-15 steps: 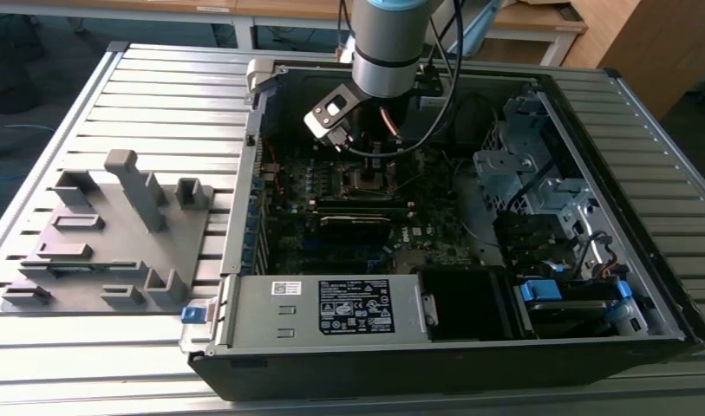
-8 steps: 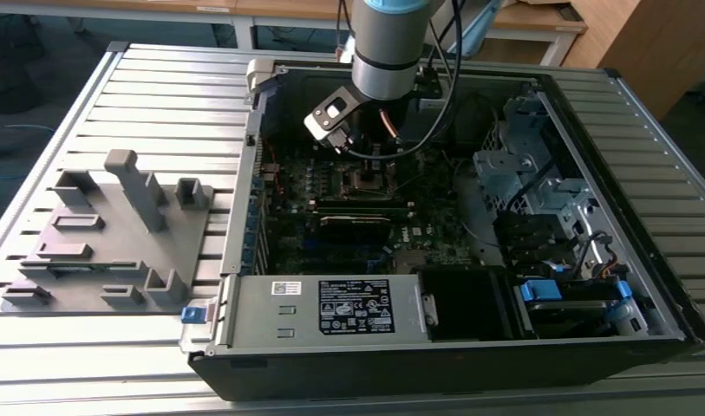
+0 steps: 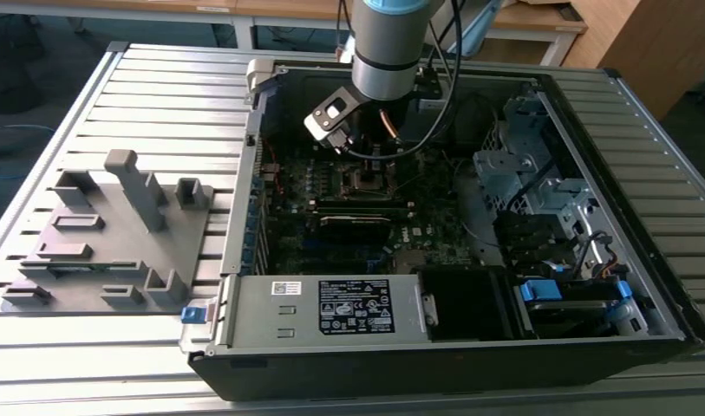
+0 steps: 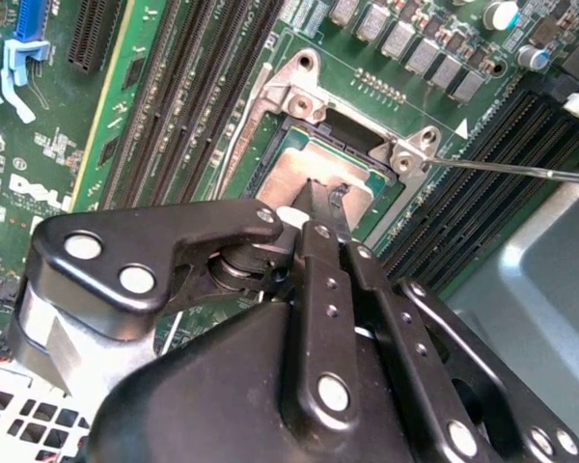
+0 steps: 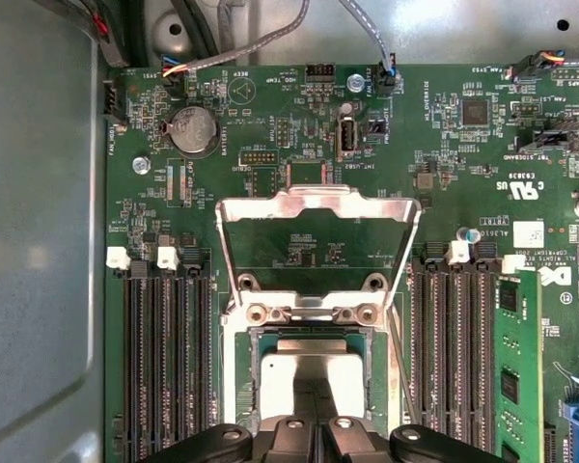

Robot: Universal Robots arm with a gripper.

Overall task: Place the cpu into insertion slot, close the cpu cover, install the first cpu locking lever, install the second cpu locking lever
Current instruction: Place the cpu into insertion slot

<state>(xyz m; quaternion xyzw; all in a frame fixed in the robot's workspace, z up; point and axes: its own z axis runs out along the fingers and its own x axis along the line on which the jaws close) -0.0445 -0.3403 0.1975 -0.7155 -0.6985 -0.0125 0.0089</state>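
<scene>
The cpu [image 5: 314,371] lies flat in the insertion slot [image 5: 253,386] of the green motherboard, its silver top showing in both wrist views [image 4: 294,174]. The cpu cover [image 5: 318,207] stands swung open on its hinge at the slot's far edge. My gripper [image 4: 326,201] is directly over the cpu, its two dark fingers [image 5: 314,410] pressed together into a narrow tip on or just above the metal top. Whether the tip touches is unclear. A thin locking lever [image 4: 521,171] sticks out beside the slot. In the exterior view the gripper [image 3: 369,154] hangs inside the computer case.
Long black memory slots [image 5: 164,357] flank the slot on both sides. The open computer case [image 3: 445,347] sits on a slatted metal table, with drive cages [image 3: 525,173] at the exterior view's right. A grey fixture plate [image 3: 109,234] lies at the exterior view's left.
</scene>
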